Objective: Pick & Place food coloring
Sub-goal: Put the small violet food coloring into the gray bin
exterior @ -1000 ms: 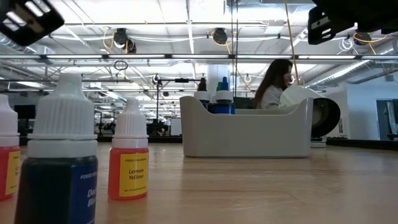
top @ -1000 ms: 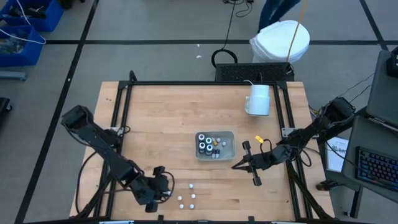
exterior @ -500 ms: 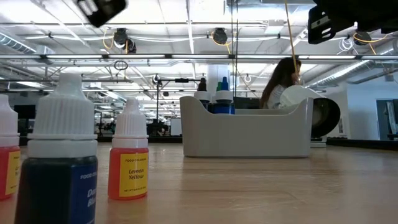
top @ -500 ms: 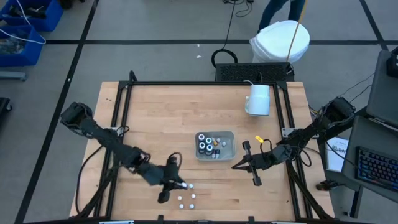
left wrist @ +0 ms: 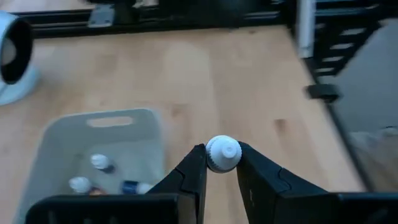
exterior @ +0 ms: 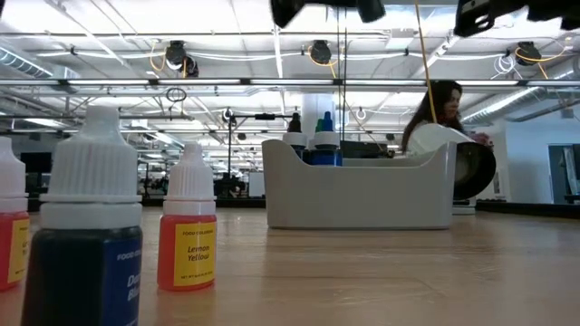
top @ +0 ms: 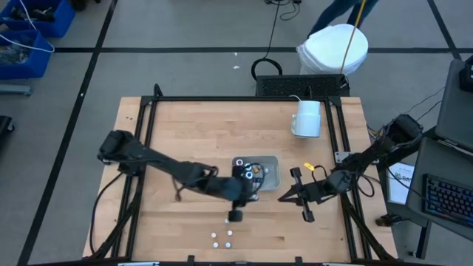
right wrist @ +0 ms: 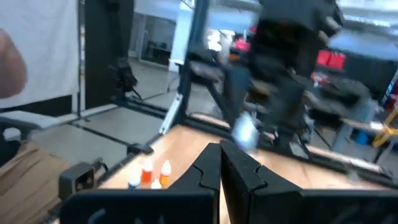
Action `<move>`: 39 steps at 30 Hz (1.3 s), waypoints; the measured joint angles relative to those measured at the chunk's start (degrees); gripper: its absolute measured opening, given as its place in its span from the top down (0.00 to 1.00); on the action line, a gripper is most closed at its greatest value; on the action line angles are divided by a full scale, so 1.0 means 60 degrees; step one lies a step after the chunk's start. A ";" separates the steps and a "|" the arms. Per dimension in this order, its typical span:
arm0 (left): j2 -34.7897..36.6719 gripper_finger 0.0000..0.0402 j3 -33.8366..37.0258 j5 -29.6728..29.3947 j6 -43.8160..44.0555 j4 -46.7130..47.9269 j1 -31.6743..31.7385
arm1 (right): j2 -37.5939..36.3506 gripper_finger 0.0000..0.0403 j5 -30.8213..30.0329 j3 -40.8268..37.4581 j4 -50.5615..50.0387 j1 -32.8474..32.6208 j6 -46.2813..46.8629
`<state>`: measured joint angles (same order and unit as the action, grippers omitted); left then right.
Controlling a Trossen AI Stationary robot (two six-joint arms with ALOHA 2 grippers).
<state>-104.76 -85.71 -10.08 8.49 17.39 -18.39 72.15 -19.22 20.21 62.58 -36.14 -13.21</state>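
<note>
On the wooden tabletop (top: 192, 133), the left gripper (left wrist: 222, 163) is hanging beside the grey tray (top: 270, 168), its fingers (left wrist: 196, 171) pinching a small dropper bottle (left wrist: 222, 153) with a white ribbed cap. The right gripper (right wrist: 221, 163), closed and empty, is waiting at the right.

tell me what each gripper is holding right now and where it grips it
The left gripper holds a dropper bottle, pinched at its white cap between the two fingers, above the table beside the tray. The right gripper is shut on nothing.
</note>
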 joint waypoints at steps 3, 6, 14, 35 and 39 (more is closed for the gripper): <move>-0.0398 0.81 -0.0195 0.0000 -0.0207 -0.0059 0.0493 | -0.0202 1.00 0.0000 -0.0002 -0.0034 -0.0322 -0.0454; -0.0745 0.81 -0.0197 0.0128 0.0042 -0.0364 0.0983 | -0.0415 1.00 0.0000 0.0000 -0.0110 -0.0652 -0.0827; -0.1658 0.81 -0.0197 0.0299 0.0005 -0.1332 0.1838 | -0.0721 1.00 -0.0007 0.0000 -0.0265 -0.1171 -0.1252; -0.1746 0.81 -0.0219 0.0839 -0.0322 -0.1093 0.2241 | -0.0723 1.00 -0.0033 0.0000 -0.0262 -0.1172 -0.1918; -0.1897 0.81 -0.0233 0.0075 -0.0295 -0.0829 0.1814 | -0.0723 1.00 -0.0033 0.0000 -0.0265 -0.1172 -0.1920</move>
<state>-116.14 -87.11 -9.63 6.72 12.42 -7.50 67.81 -19.42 20.21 60.99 -43.18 -24.73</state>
